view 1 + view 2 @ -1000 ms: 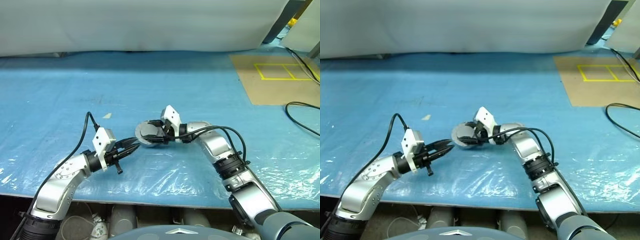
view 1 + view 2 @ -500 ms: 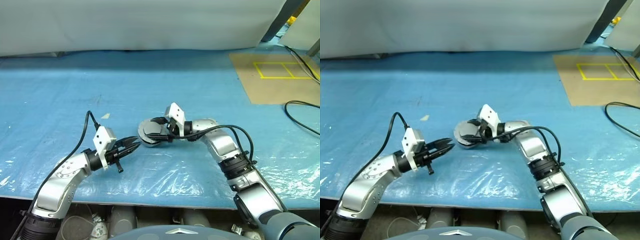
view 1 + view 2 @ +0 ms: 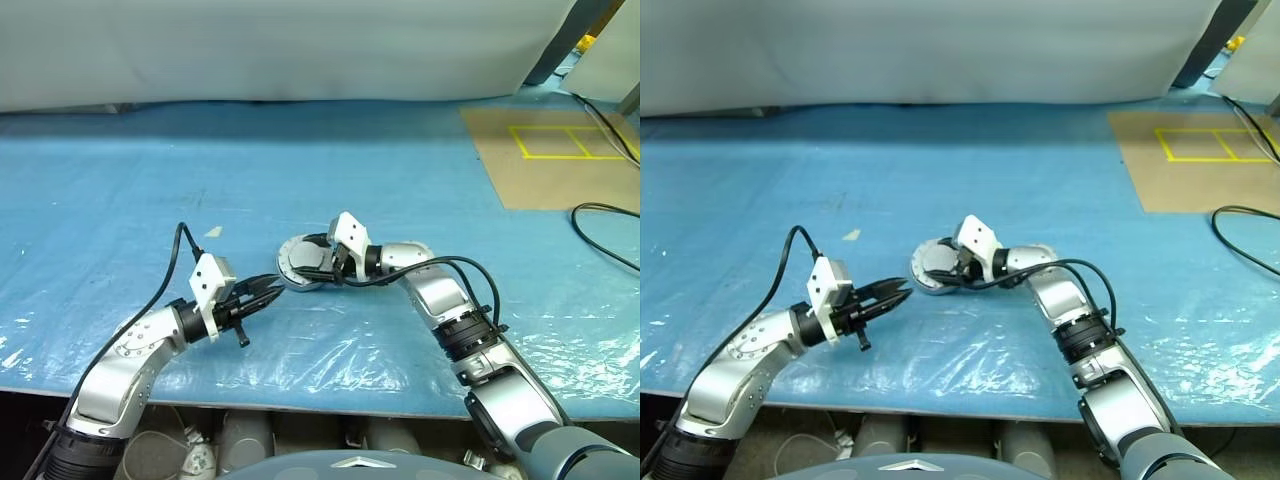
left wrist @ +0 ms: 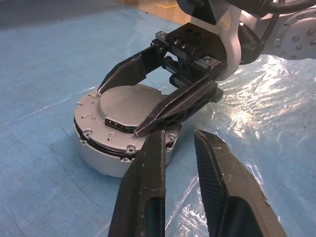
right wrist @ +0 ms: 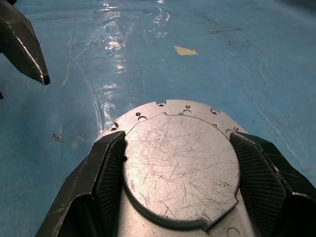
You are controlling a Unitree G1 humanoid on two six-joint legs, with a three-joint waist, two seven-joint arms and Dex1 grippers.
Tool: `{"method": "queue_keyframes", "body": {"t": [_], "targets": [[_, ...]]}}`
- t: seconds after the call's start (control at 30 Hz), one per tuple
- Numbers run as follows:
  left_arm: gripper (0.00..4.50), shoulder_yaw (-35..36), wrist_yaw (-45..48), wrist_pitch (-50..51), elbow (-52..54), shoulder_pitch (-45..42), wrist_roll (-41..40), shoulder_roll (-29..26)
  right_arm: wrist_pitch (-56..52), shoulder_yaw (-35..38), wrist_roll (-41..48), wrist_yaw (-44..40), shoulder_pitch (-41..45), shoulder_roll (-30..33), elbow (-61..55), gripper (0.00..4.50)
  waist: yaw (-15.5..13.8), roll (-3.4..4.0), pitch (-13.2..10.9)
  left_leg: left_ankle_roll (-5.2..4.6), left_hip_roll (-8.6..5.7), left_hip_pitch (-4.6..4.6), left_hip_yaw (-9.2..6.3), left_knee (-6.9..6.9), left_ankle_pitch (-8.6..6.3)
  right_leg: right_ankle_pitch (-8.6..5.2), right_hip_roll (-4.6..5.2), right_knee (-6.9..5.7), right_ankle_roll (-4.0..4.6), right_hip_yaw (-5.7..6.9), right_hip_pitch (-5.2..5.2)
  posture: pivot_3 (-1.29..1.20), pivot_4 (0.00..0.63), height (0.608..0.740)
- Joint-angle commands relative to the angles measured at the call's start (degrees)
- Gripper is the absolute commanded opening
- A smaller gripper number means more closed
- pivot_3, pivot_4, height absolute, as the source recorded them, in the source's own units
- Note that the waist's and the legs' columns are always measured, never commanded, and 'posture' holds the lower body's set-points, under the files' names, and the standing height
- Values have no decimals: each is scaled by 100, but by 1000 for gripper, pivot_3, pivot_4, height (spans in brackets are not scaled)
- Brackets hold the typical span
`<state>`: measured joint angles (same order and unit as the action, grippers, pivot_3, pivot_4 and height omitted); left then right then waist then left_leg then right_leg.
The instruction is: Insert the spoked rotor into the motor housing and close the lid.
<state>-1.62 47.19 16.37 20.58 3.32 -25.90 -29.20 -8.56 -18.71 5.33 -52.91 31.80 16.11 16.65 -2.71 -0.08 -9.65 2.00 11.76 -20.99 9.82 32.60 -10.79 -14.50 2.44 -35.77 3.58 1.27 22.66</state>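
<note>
**Desk:** What does the frame show?

**Photographer:** A round grey motor housing (image 4: 121,140) sits near the middle of a tabletop (image 3: 400,180) covered in blue plastic sheeting. The lid (image 5: 180,165), a scratched grey disc with a notched edge, lies flat on top of it. The right pincer (image 4: 143,106) straddles that disc, one black finger on each side of its rim, so it appears to be clamping the lid at a wide spread.

**Desk:** And the other arm?

**Photographer:** The left pincer (image 3: 268,292) hovers just to the near left of the housing, apart from it, its fingers (image 4: 148,197) only narrowly parted and holding nothing.

**Desk:** Where is the spoked rotor?

**Photographer:** I can't see it; presumably it is already under the lid, but the cover hides the inside.

**Desk:** What could go wrong from here?

**Photographer:** My read is that the lid may not be fully seated. A dark gap runs below the flange on the near side, and if the notch and screw holes are not lined up, pushing down could jam it crooked. Releasing unevenly could also drag the disc sideways. The housing stands loose on slippery plastic, so any sideways force might slide the whole unit, and the left pincer is close enough to bump it.
</note>
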Motion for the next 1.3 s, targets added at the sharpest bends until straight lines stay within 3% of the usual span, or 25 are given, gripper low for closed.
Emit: {"method": "queue_keyframes", "body": {"t": [0.03,0.43,0.63,1.3], "targets": [[958,26,-15,-8,174,-47,-67,16,86,-20,-209,47,-86,100,268,2992,0,0,0,0,0,5,0,0,0,0,0,0,0,0,-5,0,150,740],[958,61,-34,-33,133,-54,-56,19,-1409,248,727,-331,144,-151,-730,2992,9,0,0,0,1,0,-1,-5,0,0,-2,3,1,0,1,0,150,740],[958,48,-50,-34,143,-53,-52,35,-632,-40,53,-36,42,-87,-242,2992,13,0,0,1,1,-9,0,-6,0,0,-2,3,0,0,13,0,150,740],[958,150,166,-316,-63,75,150,-231,-152,-130,-156,-101,-73,18,111,2992,14,-1,0,0,1,10,0,0,0,0,0,0,0,-1,-7,0,150,740]]}}
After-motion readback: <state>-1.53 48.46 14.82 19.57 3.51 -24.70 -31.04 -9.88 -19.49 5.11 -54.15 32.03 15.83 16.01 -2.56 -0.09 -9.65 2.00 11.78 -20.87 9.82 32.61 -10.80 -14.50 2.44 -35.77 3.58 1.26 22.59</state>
